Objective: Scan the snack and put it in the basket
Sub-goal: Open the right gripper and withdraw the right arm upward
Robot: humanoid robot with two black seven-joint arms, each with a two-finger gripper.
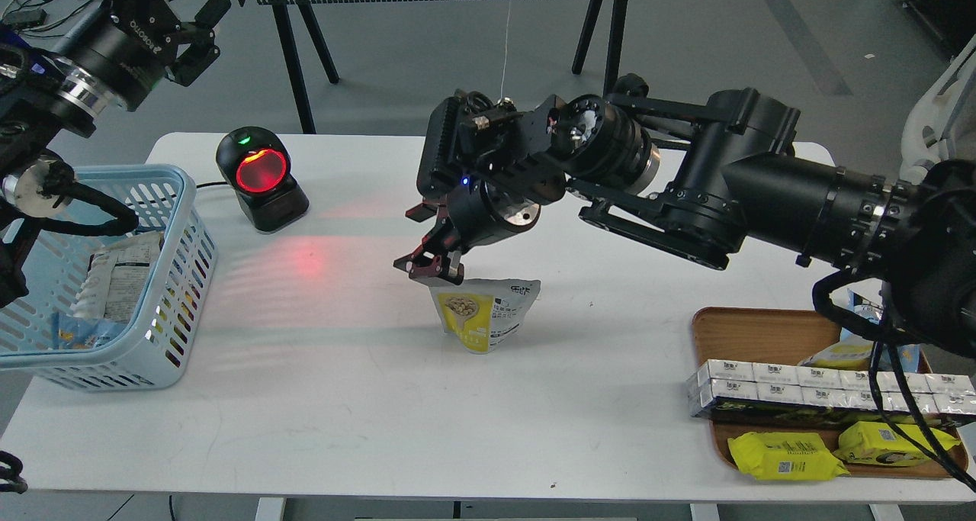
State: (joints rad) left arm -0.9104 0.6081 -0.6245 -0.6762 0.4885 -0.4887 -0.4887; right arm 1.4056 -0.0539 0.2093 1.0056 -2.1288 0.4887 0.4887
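The snack pouch [483,316] stands upright on the white table [366,399] near its middle, white top and yellow lower part facing me. My right gripper [429,265] hangs just above the pouch's top left corner, jaws apart and holding nothing. I cannot tell whether a fingertip still touches the pouch. The light blue basket [177,239] stands at the table's left edge with a few packs inside. My left gripper [200,31] is raised behind the basket at the far left, open and empty.
A black barcode scanner [261,178] glows red at the back left and throws red light on the table. A brown wooden tray [751,332] at the right holds white cartons, yellow wrapped packs and a blue and yellow bag.
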